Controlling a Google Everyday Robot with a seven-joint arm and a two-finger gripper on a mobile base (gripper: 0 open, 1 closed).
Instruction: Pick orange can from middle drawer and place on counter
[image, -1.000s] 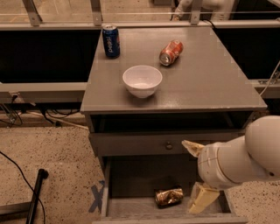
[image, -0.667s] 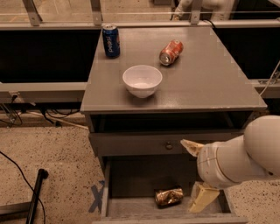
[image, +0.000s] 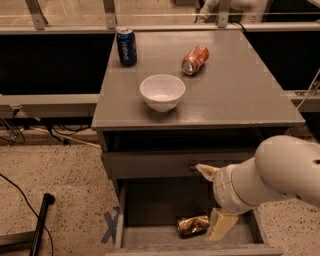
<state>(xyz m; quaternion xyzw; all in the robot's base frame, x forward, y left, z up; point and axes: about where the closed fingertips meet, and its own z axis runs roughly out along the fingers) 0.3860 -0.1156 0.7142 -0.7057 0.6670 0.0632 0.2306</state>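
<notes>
My claw (image: 205, 203) hangs over the open drawer (image: 150, 205), on its right side, with my white arm (image: 280, 172) reaching in from the right. Its two fingers stand wide apart and grip nothing: one finger (image: 206, 171) is up by the closed drawer front (image: 150, 164) above, and the other (image: 221, 226) points down into the drawer.

The orange can (image: 192, 225) lies on its side on the drawer's grey bottom, near the front edge. It is just left of my lower finger; whether the two touch, I cannot tell.

Up on the worktop (image: 240, 85) a white bowl (image: 162, 92) stands near the front. A blue can (image: 126, 46) is upright at the back left. A red can (image: 195, 60) lies tipped over behind and to the right of the bowl, apart from it.

On the speckled floor (image: 60, 170) to the left lie a black pole (image: 40, 220) and a blue tape cross (image: 111, 225), the cross just beside the drawer.
</notes>
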